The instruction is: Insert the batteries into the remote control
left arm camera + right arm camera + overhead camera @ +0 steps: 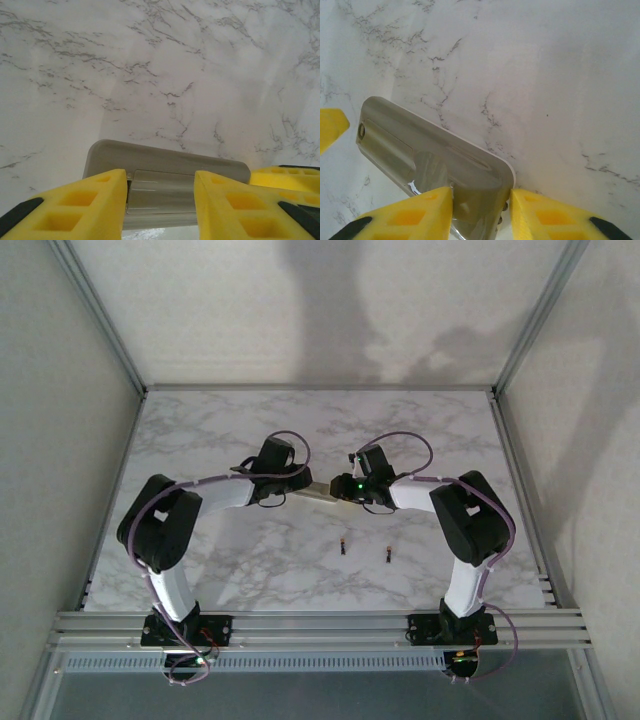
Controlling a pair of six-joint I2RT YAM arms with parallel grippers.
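STEP: remote (pixel 320 492) held back-up between both claws, mid-table (pixel 220 570) | RIGHT claw (pixel 481 212): clamped on remote's end | LEFT claw (pixel 160 200): straddled back panel (pixel 161 187), grip unclear | batteries (pixel 343 546): loose on table, apart from remote | ADVICE: right needed a firm, level hold; left had to ease the panel straight off without twisting.

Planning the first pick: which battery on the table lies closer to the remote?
The left battery, almost directly below the remote control in the top view; the right battery lies further off to the side.
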